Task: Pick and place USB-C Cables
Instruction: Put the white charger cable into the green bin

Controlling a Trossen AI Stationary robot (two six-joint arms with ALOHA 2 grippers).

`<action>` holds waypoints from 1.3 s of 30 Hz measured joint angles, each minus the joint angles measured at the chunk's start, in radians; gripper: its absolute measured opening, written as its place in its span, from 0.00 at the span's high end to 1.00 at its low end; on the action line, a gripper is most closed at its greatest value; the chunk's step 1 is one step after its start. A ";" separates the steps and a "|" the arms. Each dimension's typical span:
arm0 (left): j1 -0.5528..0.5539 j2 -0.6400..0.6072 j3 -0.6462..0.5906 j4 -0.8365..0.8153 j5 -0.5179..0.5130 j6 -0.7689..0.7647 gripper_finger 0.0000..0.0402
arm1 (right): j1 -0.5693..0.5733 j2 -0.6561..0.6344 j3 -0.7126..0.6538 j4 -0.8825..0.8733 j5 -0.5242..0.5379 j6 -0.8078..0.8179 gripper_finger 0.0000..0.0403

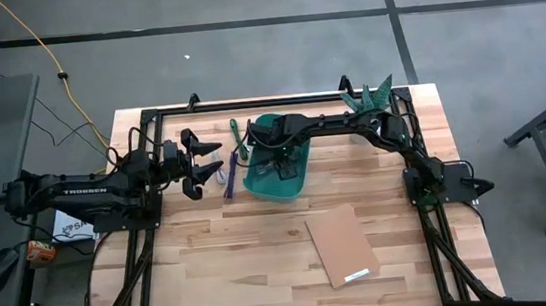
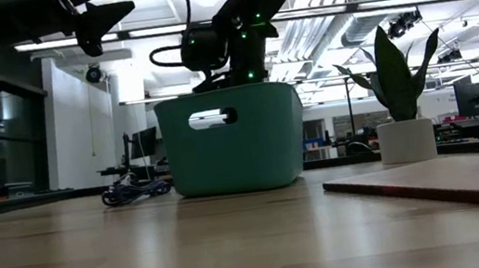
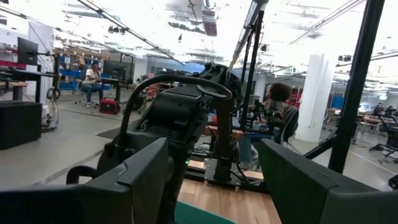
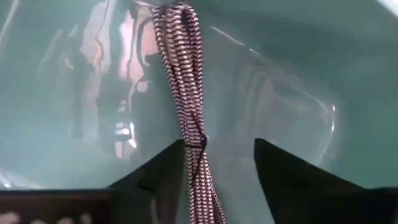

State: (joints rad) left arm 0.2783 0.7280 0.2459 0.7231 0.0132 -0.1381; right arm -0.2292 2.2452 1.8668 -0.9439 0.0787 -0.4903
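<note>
My right gripper (image 4: 219, 144) reaches down into the teal bin (image 1: 300, 175) and is open. The white-and-red braided cable (image 4: 186, 81) lies along the bin floor between its fingers, close to one finger (image 4: 163, 168). My left gripper (image 1: 219, 156) hovers open above the table, just left of the bin. The purple cable (image 1: 227, 174) lies on the table below it and also shows in the low view (image 2: 135, 191). The green cable (image 1: 236, 136) lies on the table by the bin's far-left corner. The grey cable lies on the table just left of the purple cable. My right gripper stands open over the white-and-red cable, coming from above into the bin. The cable's tied middle (image 4: 198, 142) lies right beside the inner side of one finger; I cannot tell whether they touch. The cable rests on the bin floor.
A brown cardboard sheet (image 1: 342, 245) lies on the table's near right part. A potted plant (image 1: 378, 96) stands at the far right corner and shows in the low view (image 2: 399, 83). The black frame (image 1: 248, 103) runs along the table's edges.
</note>
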 joint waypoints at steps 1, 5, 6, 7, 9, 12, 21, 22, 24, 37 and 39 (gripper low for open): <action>0.000 0.000 0.000 0.000 -0.002 0.000 0.43 | 0.001 -0.003 0.000 -0.005 0.000 -0.008 0.50; 0.000 0.000 0.000 0.001 -0.002 0.002 0.43 | 0.003 -0.014 0.040 -0.046 0.000 -0.015 0.46; 0.000 0.000 0.000 0.001 -0.002 0.003 0.43 | 0.003 -0.015 0.063 -0.060 0.000 -0.013 0.46; 0.000 0.000 0.000 0.000 -0.002 0.003 0.43 | 0.003 -0.015 0.089 -0.079 0.000 -0.007 0.46; 0.000 0.000 0.000 0.001 -0.003 0.003 0.43 | 0.003 -0.023 0.138 -0.140 -0.002 0.000 0.46; 0.000 0.000 0.000 0.000 -0.002 0.003 0.43 | 0.000 -0.050 0.191 -0.218 -0.037 0.033 0.46; 0.003 0.000 0.000 -0.033 -0.003 0.031 0.43 | -0.035 -0.309 -0.005 -0.244 -0.141 0.171 0.46; 0.003 0.000 0.000 -0.039 -0.003 0.037 0.43 | -0.033 -0.354 -0.064 -0.202 -0.150 0.175 0.46; 0.003 0.000 0.000 -0.049 -0.002 0.038 0.43 | -0.030 -0.463 -0.210 -0.071 -0.172 0.187 0.46; 0.003 0.000 0.000 -0.089 -0.003 0.055 0.43 | 0.050 -1.094 -1.144 1.239 -0.214 0.275 0.46; 0.003 0.000 0.000 -0.103 -0.003 0.056 0.43 | 0.062 -1.131 -1.224 1.389 -0.213 0.274 0.46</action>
State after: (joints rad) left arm 0.2817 0.7280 0.2459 0.6198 0.0107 -0.0823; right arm -0.1677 1.1143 0.6426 0.4451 -0.1342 -0.2160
